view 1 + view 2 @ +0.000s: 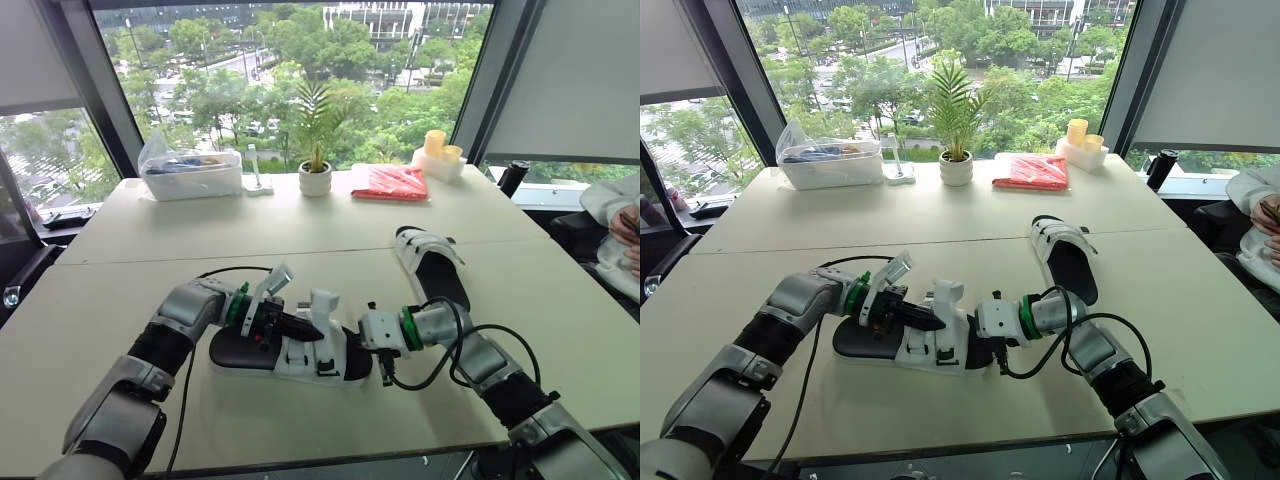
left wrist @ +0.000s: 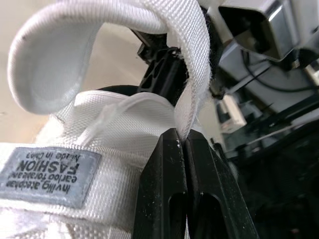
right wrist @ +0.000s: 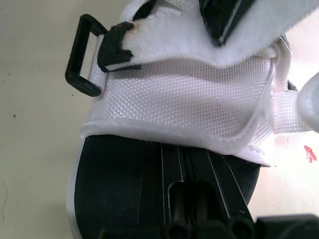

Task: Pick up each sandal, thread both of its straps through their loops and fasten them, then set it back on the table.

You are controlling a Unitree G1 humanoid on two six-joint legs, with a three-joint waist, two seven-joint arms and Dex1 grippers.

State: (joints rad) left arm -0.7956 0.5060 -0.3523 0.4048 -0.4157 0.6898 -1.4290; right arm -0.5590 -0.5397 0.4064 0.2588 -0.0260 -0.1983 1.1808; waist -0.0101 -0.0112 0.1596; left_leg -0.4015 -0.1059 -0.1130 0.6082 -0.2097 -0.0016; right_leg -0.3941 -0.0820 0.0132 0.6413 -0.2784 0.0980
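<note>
The task is being judged as at an early stage. The near sandal (image 1: 290,352) is lying by the front edge of the counter (image 1: 100,310) and is being worked on there. One white strap (image 2: 65,55) is being held up in a curl, with the left jaws clamped on it. The black loop (image 3: 82,74) at the sandal's side is being shown empty, so threading and fastening are being judged as not yet done. The right jaws are being seen together against the black footbed; whether the sole is being gripped cannot be told. The second sandal (image 1: 432,265) is lying toward the right edge, apart from both arms, and the state of its straps cannot be told.

The straps are being shown as coarse woven webbing, slightly frayed along one edge, with a grey sewn label (image 2: 47,174). The loop is being read as a rigid rectangular ring. The footbed is finely textured and rimmed in white.
</note>
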